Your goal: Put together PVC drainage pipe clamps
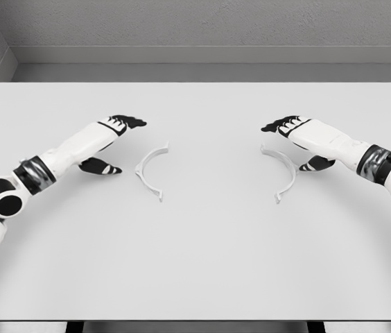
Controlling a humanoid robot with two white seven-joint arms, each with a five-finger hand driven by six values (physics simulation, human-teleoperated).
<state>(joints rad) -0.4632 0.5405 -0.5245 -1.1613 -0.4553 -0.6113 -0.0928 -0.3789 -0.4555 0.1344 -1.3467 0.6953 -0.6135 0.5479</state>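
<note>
- White table [195, 263] under grey walls
- Two clamp halves: left clamp half [151, 171], right clamp half [282, 169], well apart
- Two hands: left hand [112, 142], right hand [298, 139], fingers relaxed, holding nothing

No readable text or labels anywhere.

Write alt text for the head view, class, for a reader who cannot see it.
Two white curved clamp halves, left clamp half and right clamp half, lie apart on a white table. An open left hand and right hand hover outside each.

A white table [195, 277] stands before grey textured walls [216, 24], evenly lit.
</note>
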